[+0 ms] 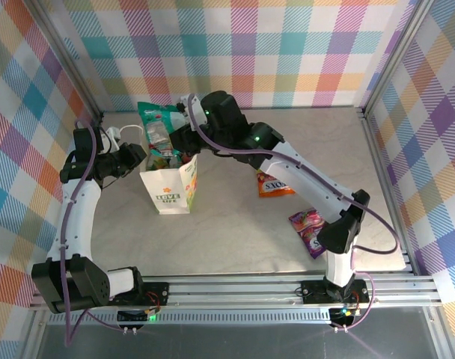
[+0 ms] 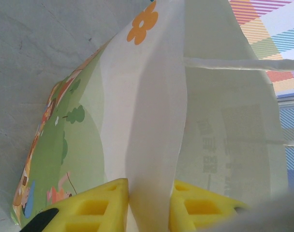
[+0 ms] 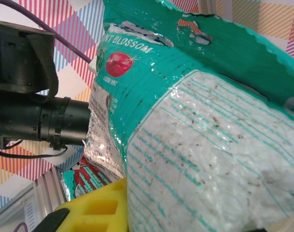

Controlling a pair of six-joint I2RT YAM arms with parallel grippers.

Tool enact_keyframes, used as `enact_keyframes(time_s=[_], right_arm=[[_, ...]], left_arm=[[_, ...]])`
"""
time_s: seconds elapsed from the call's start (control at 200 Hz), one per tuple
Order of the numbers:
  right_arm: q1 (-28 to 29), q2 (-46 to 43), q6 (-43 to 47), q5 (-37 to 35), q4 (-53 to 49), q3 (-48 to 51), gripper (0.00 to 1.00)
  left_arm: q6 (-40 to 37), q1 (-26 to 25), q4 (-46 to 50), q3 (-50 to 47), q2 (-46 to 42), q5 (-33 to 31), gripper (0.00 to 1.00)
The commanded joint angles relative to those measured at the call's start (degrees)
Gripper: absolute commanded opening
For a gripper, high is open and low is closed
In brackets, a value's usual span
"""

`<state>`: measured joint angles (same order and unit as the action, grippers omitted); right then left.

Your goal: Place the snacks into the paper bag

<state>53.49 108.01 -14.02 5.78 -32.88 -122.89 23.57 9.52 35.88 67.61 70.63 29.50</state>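
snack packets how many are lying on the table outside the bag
2: an orange packet right of the paper bag, and a purple packet further right, nearer the camera. A teal packet is at the bag's mouth; more inside may be hidden.

My left pincer pinches the white cartoon-printed paper bag, upright and open at the worktop's 9 o'clock. A teal packet hangs over its mouth; an orange packet and a purple packet lie toward 4 o'clock.

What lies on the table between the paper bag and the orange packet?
Nothing: in the top external view, that stretch of table between the paper bag and the orange packet is bare.
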Motion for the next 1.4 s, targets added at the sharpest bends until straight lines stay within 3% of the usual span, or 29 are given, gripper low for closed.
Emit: enact_keyframes(time_s=[0.0, 0.585, 1.105, 1.395], right_arm=[[0.5, 1.5, 1.5, -1.3, 0.8, -4.2, 0.2], [0.5, 9.6, 1.5, -10.2, -1.5, -10.1, 0.2], [0.5, 13.4, -0.1, -11.4, -3.9, -11.8, 0.21], [0.6, 14.0, -1.6, -8.3, -5.4, -11.8, 0.21]], left_arm=[[-0.2, 0.2, 1.1, -0.8, -1.6, 0.6, 0.25], [-1.0, 0.7, 2.4, -0.6, -1.7, 0.1, 0.25], [-1.3, 0.8, 2.9, -0.2, -1.6, -0.3, 0.26], [-1.1, 0.9, 2.8, -0.2, -1.6, -0.3, 0.26]])
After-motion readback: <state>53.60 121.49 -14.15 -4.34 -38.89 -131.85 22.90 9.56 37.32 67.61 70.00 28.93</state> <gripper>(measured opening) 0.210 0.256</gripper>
